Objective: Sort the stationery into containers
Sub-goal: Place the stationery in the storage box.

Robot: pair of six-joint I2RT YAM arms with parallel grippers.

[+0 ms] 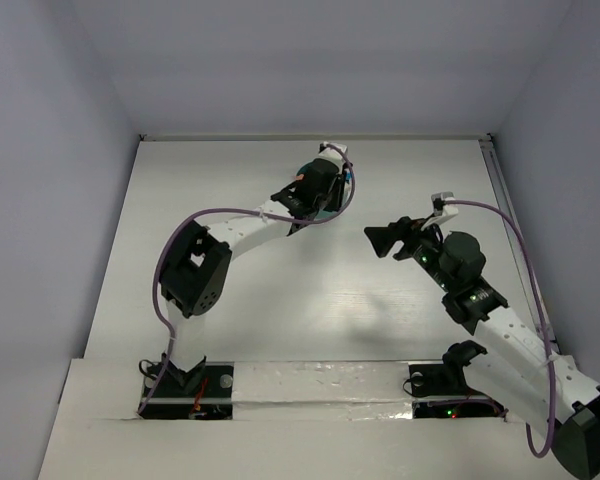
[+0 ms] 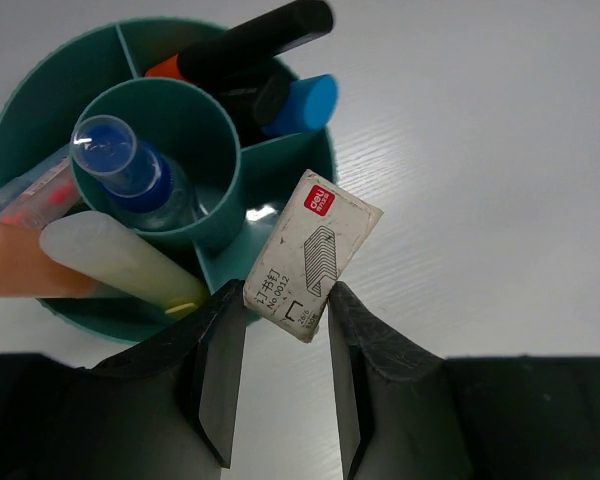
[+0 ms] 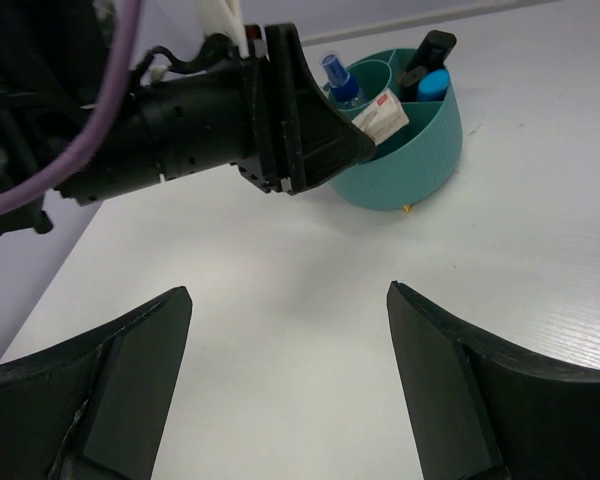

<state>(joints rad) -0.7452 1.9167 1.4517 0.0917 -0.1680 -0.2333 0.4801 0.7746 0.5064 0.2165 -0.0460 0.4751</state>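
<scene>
The round teal organizer (image 2: pixel 40 90) stands at the back of the table and holds several pens. A black marker with an orange end (image 2: pixel 250 40) and a blue-capped marker (image 2: pixel 305 100) stand in its outer ring. A small spray bottle with a clear cap (image 2: pixel 130 165) is in the centre cell. A pale yellow marker (image 2: pixel 120 260) and an orange one (image 2: pixel 10 260) lean at the left. My left gripper (image 2: pixel 287 300) is shut on a small white staple box (image 2: pixel 315 250), tilted over the organizer's rim. My right gripper (image 3: pixel 290 295) is open and empty, short of the organizer (image 3: pixel 420 150).
A tiny yellow bit (image 3: pixel 408 208) lies on the table at the organizer's foot. The left arm (image 3: pixel 210 120) reaches across the right wrist view. Grey walls close the table on three sides.
</scene>
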